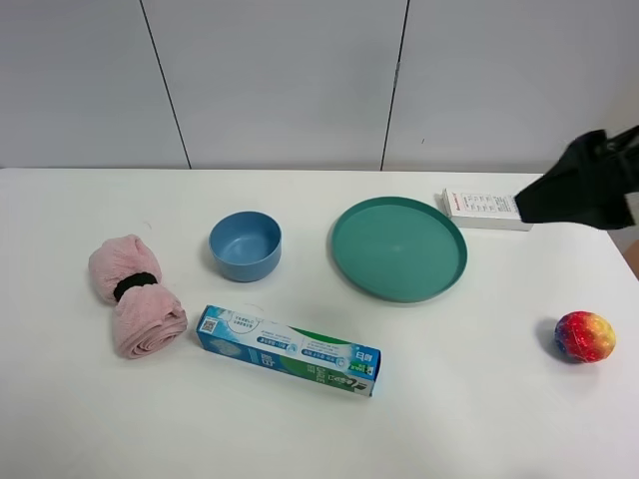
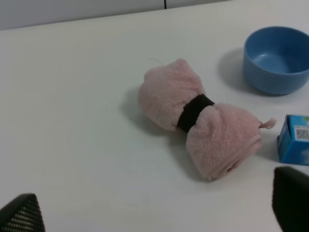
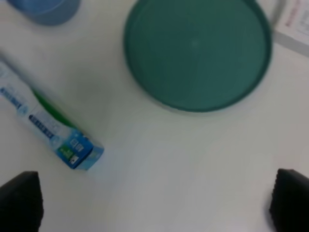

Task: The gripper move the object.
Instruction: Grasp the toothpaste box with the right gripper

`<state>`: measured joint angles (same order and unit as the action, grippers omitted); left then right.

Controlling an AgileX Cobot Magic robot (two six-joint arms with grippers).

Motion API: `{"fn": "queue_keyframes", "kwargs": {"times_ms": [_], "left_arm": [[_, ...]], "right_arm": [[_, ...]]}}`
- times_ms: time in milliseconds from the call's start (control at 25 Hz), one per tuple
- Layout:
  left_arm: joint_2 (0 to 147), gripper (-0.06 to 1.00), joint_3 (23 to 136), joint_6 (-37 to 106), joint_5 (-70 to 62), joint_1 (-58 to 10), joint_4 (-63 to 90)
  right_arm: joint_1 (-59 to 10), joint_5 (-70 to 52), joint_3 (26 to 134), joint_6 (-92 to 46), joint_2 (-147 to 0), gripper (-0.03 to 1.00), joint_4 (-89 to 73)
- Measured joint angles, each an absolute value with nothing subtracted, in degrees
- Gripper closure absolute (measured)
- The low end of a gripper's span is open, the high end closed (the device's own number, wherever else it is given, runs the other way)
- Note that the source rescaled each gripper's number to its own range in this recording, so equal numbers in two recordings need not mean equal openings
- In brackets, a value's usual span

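Observation:
The object, a long blue and white toothpaste box (image 1: pixel 290 349) with a green end, lies flat on the white table near the front, left of centre. The right wrist view shows the box (image 3: pixel 48 125) too. My right gripper (image 3: pixel 154 203) is open and holds nothing; it hovers high over the right side of the table. From above, only its dark blurred end piece (image 1: pixel 584 185) shows, at the far right. My left gripper (image 2: pixel 157 208) is also open and holds nothing. One end of the box (image 2: pixel 294 140) shows beyond it.
A rolled pink towel (image 1: pixel 135 294) with a black band lies left of the box. A blue bowl (image 1: pixel 245 244) and a green plate (image 1: pixel 399 247) sit behind it. A small white box (image 1: pixel 484 208) lies at the back right, a multicoloured ball (image 1: pixel 584 335) at the right.

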<state>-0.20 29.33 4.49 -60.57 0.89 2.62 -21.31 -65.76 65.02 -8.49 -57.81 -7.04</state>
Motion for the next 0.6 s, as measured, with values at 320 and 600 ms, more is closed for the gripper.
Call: {"fn": "queue_keyframes", "kwargs": {"times_ms": [320,600], "left_arm": [[-0.2,-0.06,29.3,4.5,-60.6,0.9,2.6],[-0.2,-0.06,29.3,4.5,-60.6,0.9,2.6]], "right_arm": [[-33.1,-67.3,70.4,-21.0,-72.7,0.10,-8.5],[-39.6,-67.8,73.1,-24.9,-83.5,0.10,-13.6]]}}
